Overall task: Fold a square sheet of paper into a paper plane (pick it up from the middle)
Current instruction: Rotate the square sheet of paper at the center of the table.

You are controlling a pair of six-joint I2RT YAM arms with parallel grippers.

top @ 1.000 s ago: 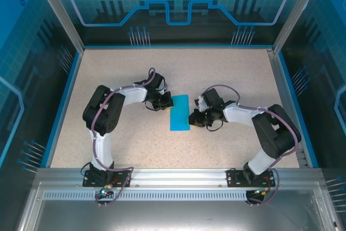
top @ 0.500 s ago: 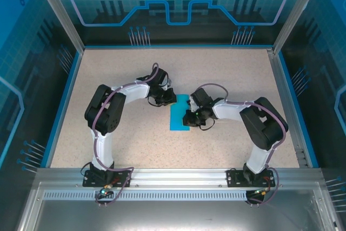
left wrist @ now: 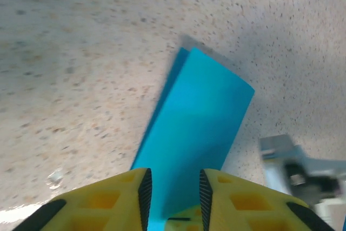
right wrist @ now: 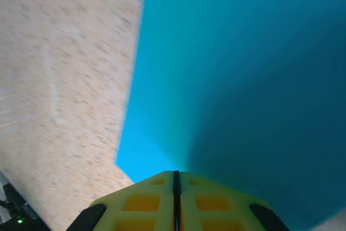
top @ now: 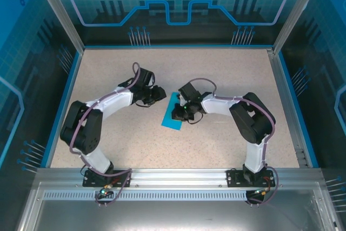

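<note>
**Left gripper letting go while the right one is steering the folded sheet**

On the speckled table point(top: 227, 74), both arms are swinging toward the left of the overhead frame. The left arm point(top: 100, 109) is carrying its elbow much further left than a second ago, and the right arm point(top: 238, 109) is reaching further across the centre. The square sheet of paper point(top: 168, 119), now a narrow blue strip folded in half, is sitting at the middle of the frame. It is no longer lying straight up and down: it is tilting, top end to the right, having slid a little left along with the right arm.

The left gripper point(left wrist: 174, 181), closed a second ago, is parting its jaws and backing off to the upper left of the strip. The paper is showing beyond its tips in the wrist view. The right gripper point(right wrist: 175, 176) is keeping its jaws fully together at the strip's edge. Whether it is pinching the paper or pressing it down, I cannot tell.

I am reading this as the left side releasing after the first fold and leaving the strip to the right arm. The nose and wings are still waiting to be made.
</note>
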